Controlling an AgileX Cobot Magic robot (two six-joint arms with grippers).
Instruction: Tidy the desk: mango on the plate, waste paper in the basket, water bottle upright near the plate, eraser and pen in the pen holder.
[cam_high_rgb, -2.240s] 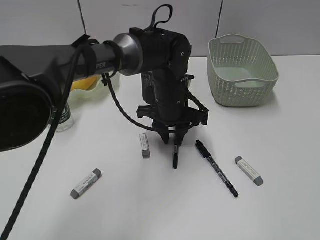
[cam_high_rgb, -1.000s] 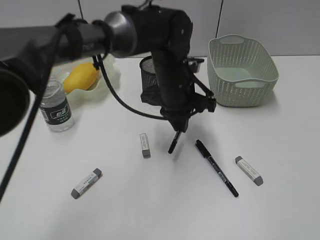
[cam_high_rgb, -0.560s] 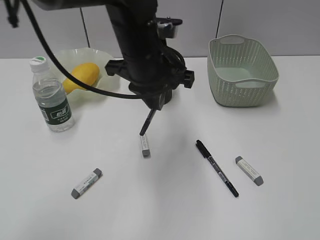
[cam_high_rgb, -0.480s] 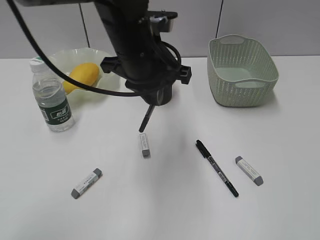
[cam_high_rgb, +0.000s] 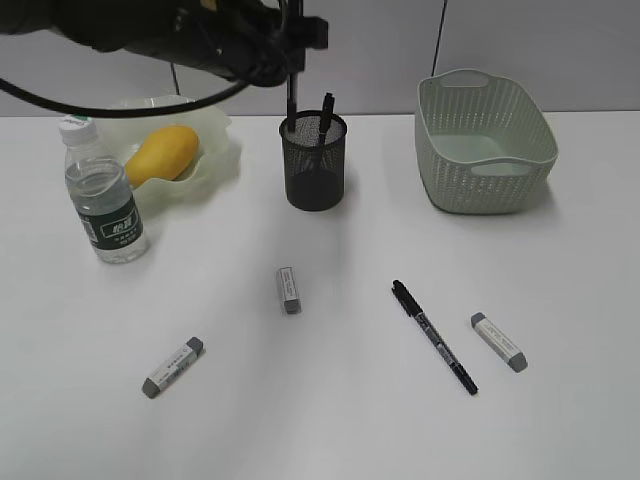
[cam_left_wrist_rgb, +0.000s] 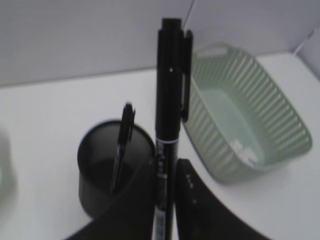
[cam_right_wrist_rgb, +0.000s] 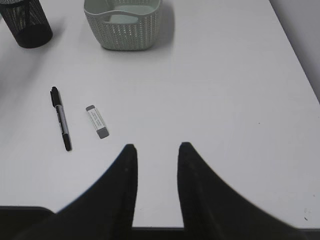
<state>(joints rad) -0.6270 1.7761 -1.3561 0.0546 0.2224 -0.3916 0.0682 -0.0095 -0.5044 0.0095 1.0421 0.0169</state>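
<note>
Exterior view, desk (cam_high_rgb: 330, 420) holdings:

- My left gripper (cam_left_wrist_rgb: 167, 200): clamped on a black pen (cam_left_wrist_rgb: 167, 100), held upright above the holder; the pen's white label band carries print too blurred to read.
- Holder (cam_high_rgb: 315, 160): black mesh cup at back centre, one pen already standing in it, leaning on the rim.
- Basket (cam_high_rgb: 485, 140): pale green, back right. In the left wrist view a small white scrap (cam_left_wrist_rgb: 242, 150) lies on its floor; I cannot tell what it is.
- Plate (cam_high_rgb: 215, 150): wavy-rimmed, back left, with the mango (cam_high_rgb: 160, 152) lying in it.
- Bottle (cam_high_rgb: 102, 195): upright just beside the plate, white cap, dark green label with white characters I cannot read.
- Second pen (cam_high_rgb: 433, 336): lying flat, right of centre.
- Erasers, three, all flat on the desk: one near centre (cam_high_rgb: 289, 290), one front left (cam_high_rgb: 172, 367), one right (cam_high_rgb: 498, 341) near the lying pen. Each has a white sleeve with grey print, illegible.
- My right gripper (cam_right_wrist_rgb: 156, 165): fingers parted with nothing between them, hovering over bare desk, well apart from pen and eraser.
</note>
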